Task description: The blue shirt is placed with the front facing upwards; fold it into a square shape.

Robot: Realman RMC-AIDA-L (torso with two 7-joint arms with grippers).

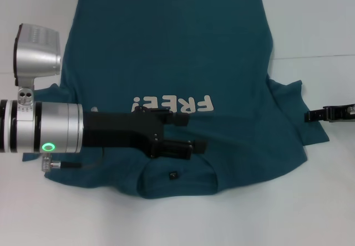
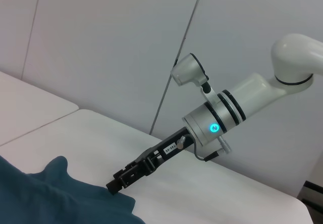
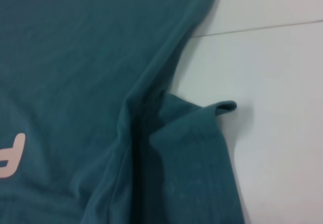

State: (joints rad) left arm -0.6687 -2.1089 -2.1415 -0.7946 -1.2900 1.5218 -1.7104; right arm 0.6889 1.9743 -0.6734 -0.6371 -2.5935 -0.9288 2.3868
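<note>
Blue shirt [image 1: 166, 52] lies spread across the middle of the white tabletop [image 1: 321, 24] in the head view, hem toward the top of the frame, collar toward the bottom. White block lettering [image 1: 173, 104] on the chest reads "FREE!", seen upside down from the head camera. Small dark neck tag [image 1: 173, 175] shows inside the collar, lower centre; its print is too small to read. Right sleeve [image 1: 297, 121] spreads out at the right of the frame, with creases where it meets the body.

Left gripper [image 1: 201, 133] reaches in from the left edge of the head view, over the chest just below the lettering and above the collar. Its two black fingers are parted, one near the letters, one nearer the collar, nothing between them. A green ring light [image 1: 49, 147] glows on the silver wrist.

Right gripper [image 1: 308, 116] sits at the right edge of the head view, at the edge of the right sleeve. In the left wrist view it rests low at the cloth's border [image 2: 116, 185]; cannot tell whether its fingers are apart or together. A small white label [image 2: 169, 147] on its body is illegible.
</note>
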